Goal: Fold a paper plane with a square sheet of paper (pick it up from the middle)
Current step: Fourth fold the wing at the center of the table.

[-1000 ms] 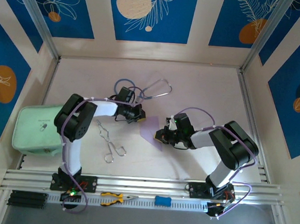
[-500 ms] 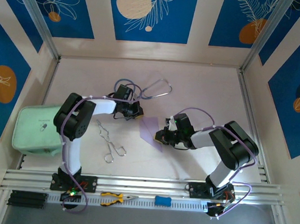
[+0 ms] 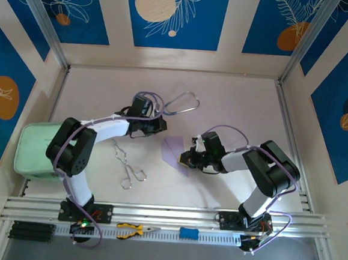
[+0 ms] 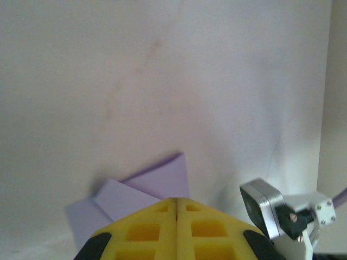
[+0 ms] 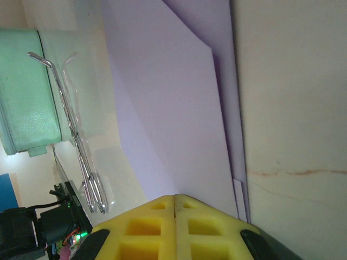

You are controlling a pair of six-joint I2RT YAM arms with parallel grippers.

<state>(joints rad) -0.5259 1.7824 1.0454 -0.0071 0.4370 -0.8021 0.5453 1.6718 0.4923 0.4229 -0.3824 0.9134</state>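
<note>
Two grippers here, both with their yellow jaws pressed tight together and nothing pinched between them. The thin pale lilac sheet of paper (image 3: 175, 149) lies mid-table between them, already folded into a pointed shape with overlapping layers, so it's not a flat square anymore. The left gripper (image 3: 161, 125) sits at the sheet's far-left corner. From the left wrist camera the folded paper runs in under the closed fingertips, but I can't tell if they actually touch it. The right gripper (image 3: 185, 158) is at the sheet's near-right edge, and its wrist camera shows the paper stretching away from right under the tips, one layer stacked on another.

Other stuff on the table: a looped stethoscope with blue tubing (image 3: 177, 102) beyond the left gripper, shiny metal forceps (image 3: 127, 164) to the left of the paper, and a mint-green padded pouch (image 3: 35, 149) at the left edge. Yellow-handled pliers (image 3: 135, 228) lie on the front rail.
</note>
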